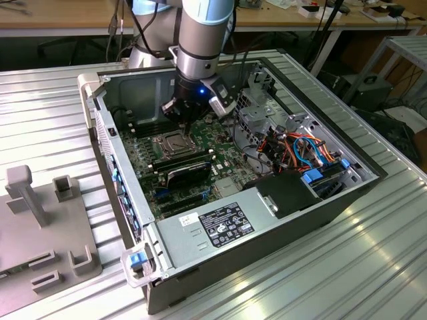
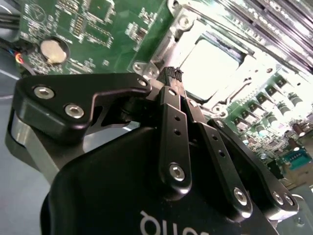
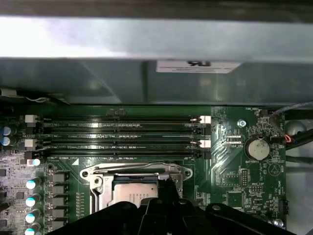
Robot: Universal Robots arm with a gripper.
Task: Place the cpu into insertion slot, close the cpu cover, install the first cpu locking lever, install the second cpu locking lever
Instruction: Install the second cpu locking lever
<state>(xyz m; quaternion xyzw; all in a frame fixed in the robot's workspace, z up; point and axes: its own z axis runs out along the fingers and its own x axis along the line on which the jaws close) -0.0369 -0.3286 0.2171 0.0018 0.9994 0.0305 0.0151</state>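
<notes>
Inside the open grey steel computer case (image 1: 220,227), the arm's matte black gripper (image 2: 175,74) hangs just over the insertion slot (image 1: 170,142), its ridged fingertips pressed together and holding nothing. Seated in that shiny-rimmed socket lies the cpu (image 2: 211,68), a flat, pale metal square. Just beyond run long black memory slots (image 3: 117,134) on the green board (image 3: 234,166). Printing is too small to read.

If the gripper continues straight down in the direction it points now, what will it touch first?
Most likely the metal cpu cover at the edge of the insertion slot, beside the cpu. The gripper has its fingertips together just above that frame. Depth is unclear, so it may already touch it.
</notes>
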